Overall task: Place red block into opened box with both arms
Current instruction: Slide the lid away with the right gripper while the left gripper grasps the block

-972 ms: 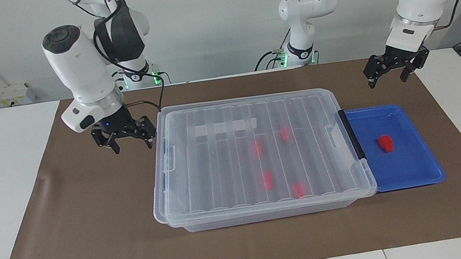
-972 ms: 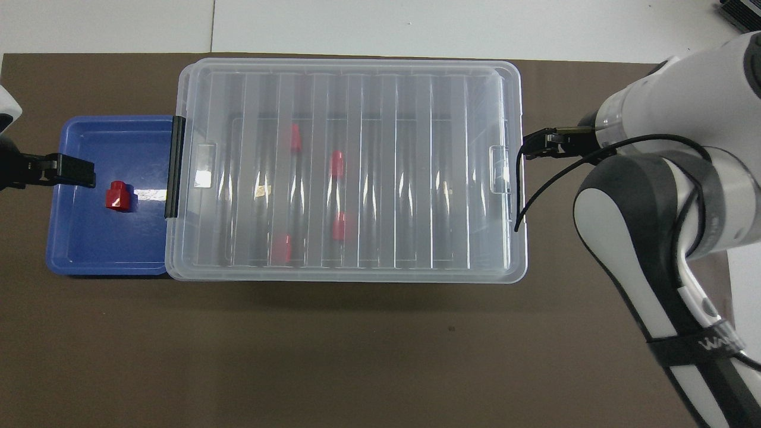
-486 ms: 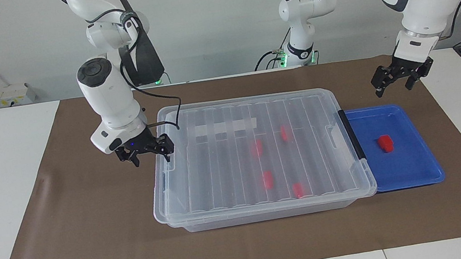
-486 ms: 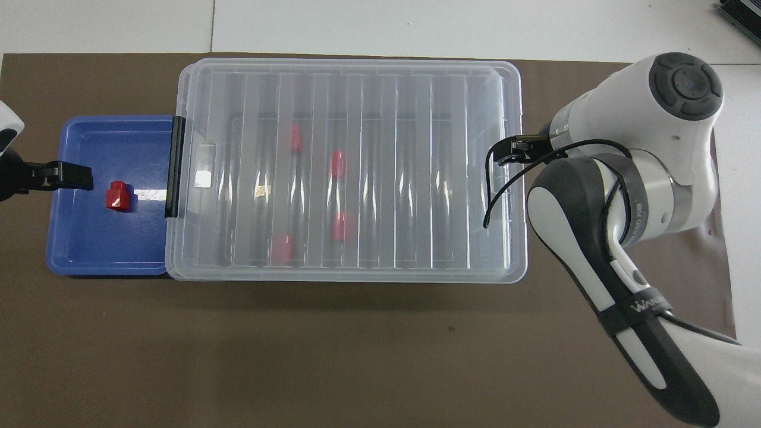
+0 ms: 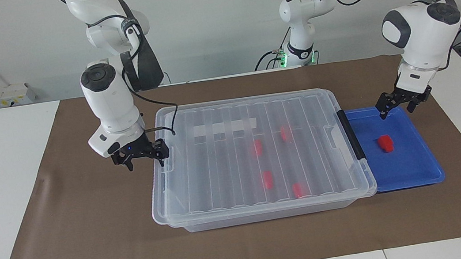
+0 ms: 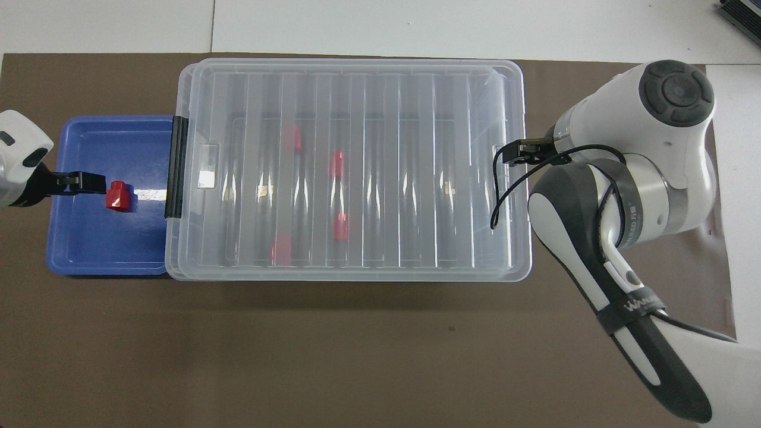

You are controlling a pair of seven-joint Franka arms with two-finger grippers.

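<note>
One red block [image 5: 385, 143] [image 6: 118, 196] lies in a shallow blue tray [image 5: 422, 166] [image 6: 77, 249]. My left gripper [image 5: 396, 111] [image 6: 95, 182] hangs open well above the tray's outer side, apart from the block. The clear box [image 5: 268, 212] [image 6: 523, 261] has its ribbed lid [image 5: 226, 161] lying on it. Several red blocks [image 5: 267, 179] show through the lid. My right gripper [image 5: 145, 158] [image 6: 510, 154] is open at the lid's latch, at the box's end toward the right arm.
The blue tray butts against the box's end with the black bar handle [image 5: 351, 133] [image 6: 176, 166]. A brown mat [image 5: 93, 236] covers the table under both. A black cable loops from the right wrist over the lid's corner.
The right gripper dropped and swung in to the latch at the box's end, and the lid edge there shifted slightly. The left gripper lowered toward the tray, still well above the block.
</note>
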